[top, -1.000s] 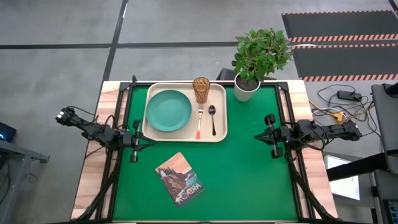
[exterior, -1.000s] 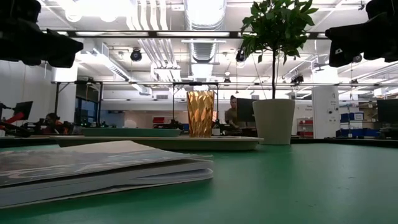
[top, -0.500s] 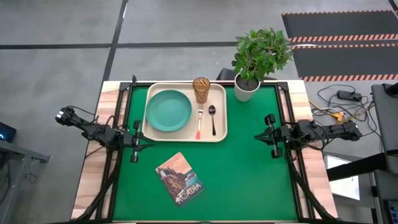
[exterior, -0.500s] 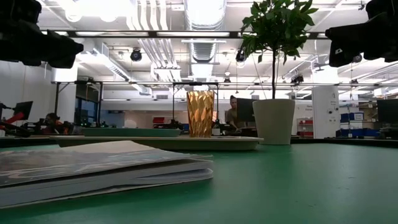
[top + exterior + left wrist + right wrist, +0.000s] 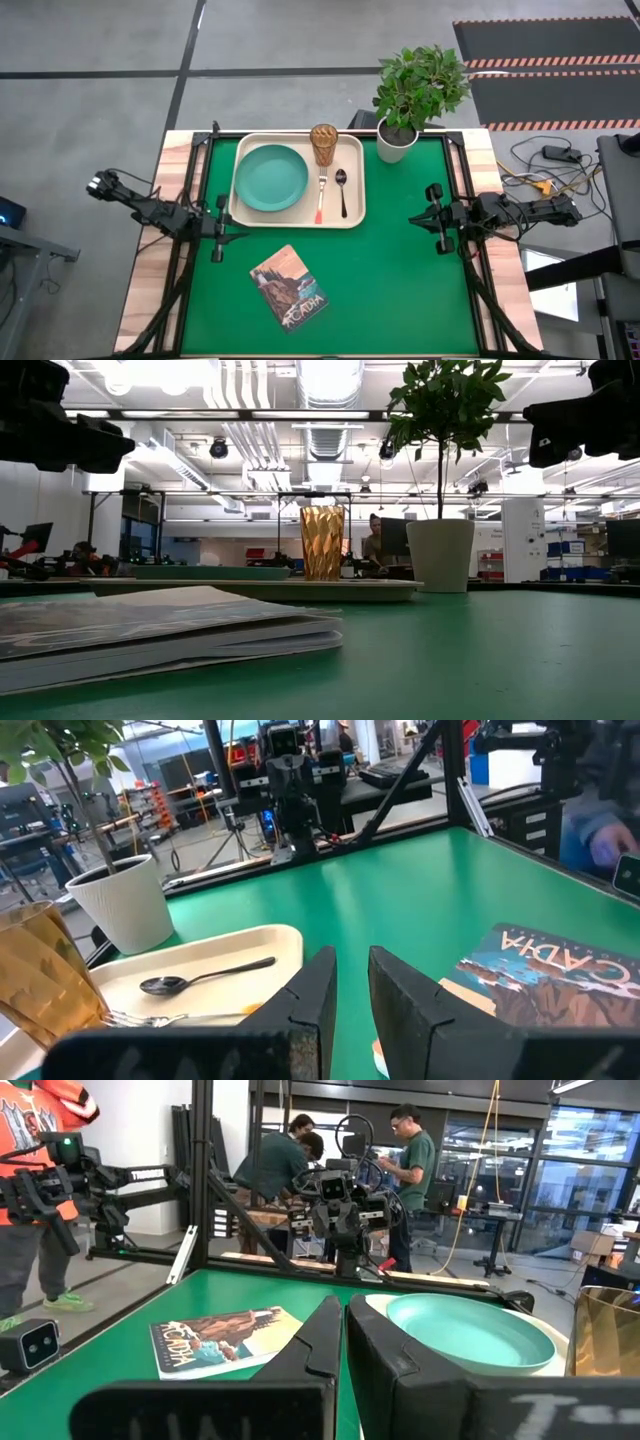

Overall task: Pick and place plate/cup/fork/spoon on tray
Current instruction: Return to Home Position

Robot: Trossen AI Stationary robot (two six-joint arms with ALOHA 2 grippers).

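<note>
The cream tray (image 5: 238, 214) lies at the far middle of the green mat. On it lie the teal plate (image 5: 271, 178), the amber ribbed cup (image 5: 323, 145) standing upright, the orange-handled fork (image 5: 321, 198) and the dark spoon (image 5: 342, 190). My left gripper (image 5: 245, 229) hovers at the mat's left edge, pointing right, with its fingers shut to a narrow slit (image 5: 352, 960) and empty. My right gripper (image 5: 411, 218) hovers at the mat's right edge, pointing left, shut and empty (image 5: 343, 1308). Neither touches anything.
A book with a picture cover (image 5: 289, 288) lies flat on the mat's near middle. A white pot with a green plant (image 5: 397, 142) stands at the far right, beside the tray. People stand in the room beyond the table (image 5: 408, 1170).
</note>
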